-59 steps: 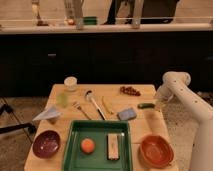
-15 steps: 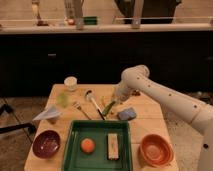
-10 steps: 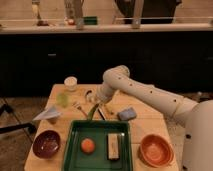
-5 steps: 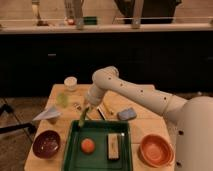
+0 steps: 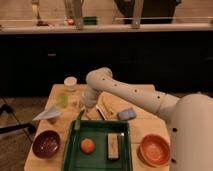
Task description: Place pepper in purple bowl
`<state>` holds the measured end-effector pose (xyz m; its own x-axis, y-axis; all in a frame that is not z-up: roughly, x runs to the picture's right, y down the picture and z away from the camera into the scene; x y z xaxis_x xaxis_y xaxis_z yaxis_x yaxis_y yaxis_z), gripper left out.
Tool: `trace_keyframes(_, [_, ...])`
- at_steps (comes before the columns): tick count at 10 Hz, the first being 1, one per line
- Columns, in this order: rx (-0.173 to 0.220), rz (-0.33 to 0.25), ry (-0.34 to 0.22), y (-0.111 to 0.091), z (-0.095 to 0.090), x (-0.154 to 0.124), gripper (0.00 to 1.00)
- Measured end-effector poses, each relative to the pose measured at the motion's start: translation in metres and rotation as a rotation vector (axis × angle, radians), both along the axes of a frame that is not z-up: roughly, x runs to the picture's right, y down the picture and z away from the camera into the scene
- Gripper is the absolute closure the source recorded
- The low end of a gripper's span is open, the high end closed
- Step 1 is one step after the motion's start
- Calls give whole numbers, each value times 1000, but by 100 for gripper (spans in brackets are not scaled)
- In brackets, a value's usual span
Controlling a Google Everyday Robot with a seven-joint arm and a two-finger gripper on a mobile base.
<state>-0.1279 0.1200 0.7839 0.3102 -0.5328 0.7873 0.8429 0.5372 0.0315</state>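
My gripper hangs from the white arm over the left middle of the table, just above the far left corner of the green tray. It is shut on the pepper, a slender green chili that dangles below the fingers. The purple bowl stands at the near left of the table, down and to the left of the pepper, and holds nothing I can see.
The tray holds an orange fruit and a wrapped bar. An orange bowl stands at the near right. A paper plane, a greenish cup, a white cup, a yellow piece and a blue sponge lie around.
The arm has swung from the table's right side to the left, carrying the pepper, and has risen on the way to the tray's far left corner.
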Motion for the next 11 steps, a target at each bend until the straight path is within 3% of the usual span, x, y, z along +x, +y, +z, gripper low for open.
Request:
trace_keyframes(6, [10, -8, -18, -2, 0, -4, 100])
trace_keyframes(8, [26, -38, -58, -5, -2, -29, 100])
trace_keyframes(11, [54, -97, -134, -6, -10, -91, 100])
